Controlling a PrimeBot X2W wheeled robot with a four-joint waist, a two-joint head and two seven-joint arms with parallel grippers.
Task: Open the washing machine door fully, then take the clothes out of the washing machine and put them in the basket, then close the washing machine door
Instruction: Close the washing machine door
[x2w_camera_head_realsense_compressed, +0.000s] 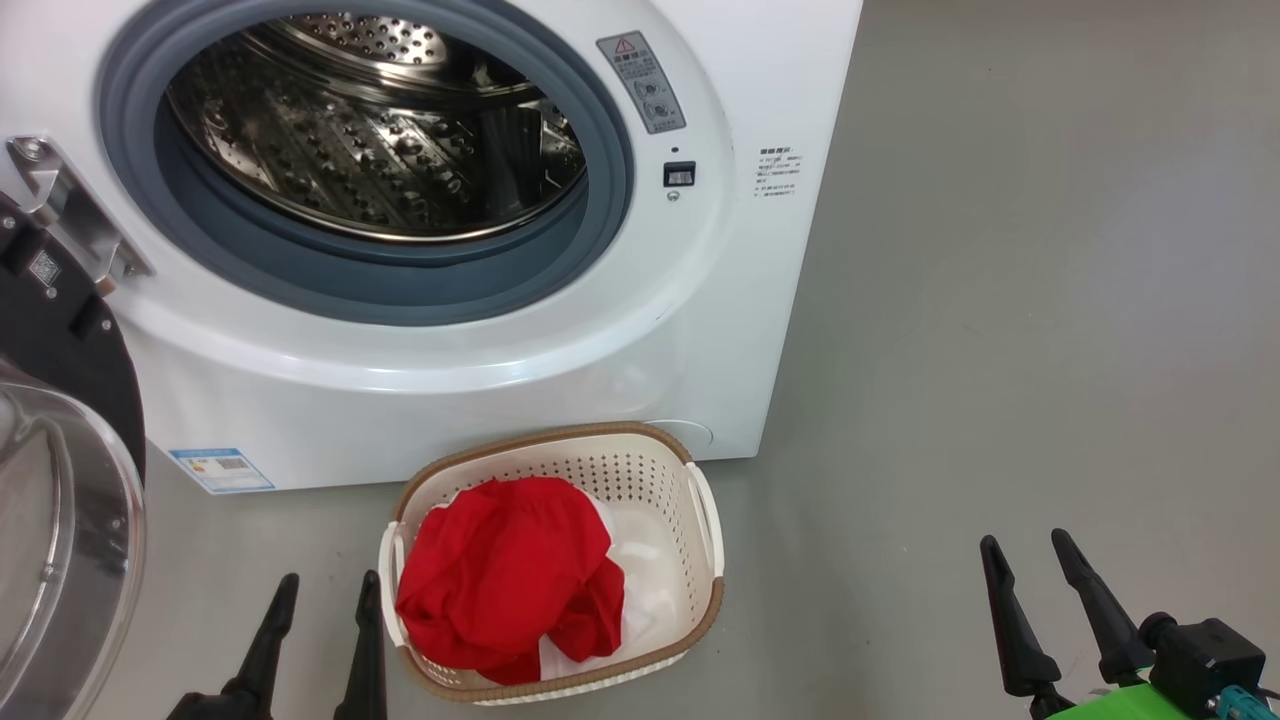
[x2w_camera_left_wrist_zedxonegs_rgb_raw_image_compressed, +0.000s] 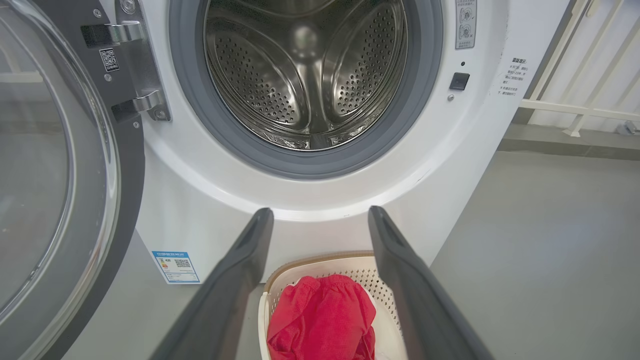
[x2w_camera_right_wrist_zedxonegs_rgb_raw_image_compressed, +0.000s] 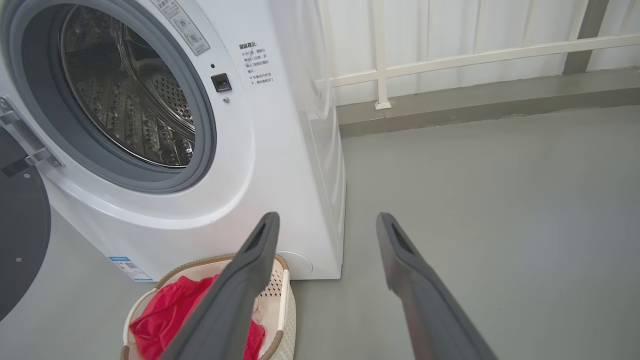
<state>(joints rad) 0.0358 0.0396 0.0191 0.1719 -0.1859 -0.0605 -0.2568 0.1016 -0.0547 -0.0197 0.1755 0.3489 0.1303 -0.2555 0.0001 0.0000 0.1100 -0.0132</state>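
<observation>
A smooth grey floor (x2w_camera_head_realsense_compressed: 1000, 300) spreads wide on the right, matte, with faint scuffs. Along its far edge runs a low grey concrete kerb (x2w_camera_right_wrist_zedxonegs_rgb_raw_image_compressed: 475, 107). On the kerb stands a white metal railing (x2w_camera_right_wrist_zedxonegs_rgb_raw_image_compressed: 380, 50) of thin uprights and one horizontal rail. Behind it is a pale ribbed wall (x2w_camera_right_wrist_zedxonegs_rgb_raw_image_compressed: 440, 25), with a dark grey post (x2w_camera_right_wrist_zedxonegs_rgb_raw_image_compressed: 582, 30) at the far right.

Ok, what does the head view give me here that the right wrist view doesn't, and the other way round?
Head view: the clear glass bowl of the washing machine door and the left gripper, open, beside the basket. Right wrist view: the side panel of the washing machine and a white railing beyond it. Both: the drum with no garments in sight, the red clothes in the basket, the right gripper open.
</observation>
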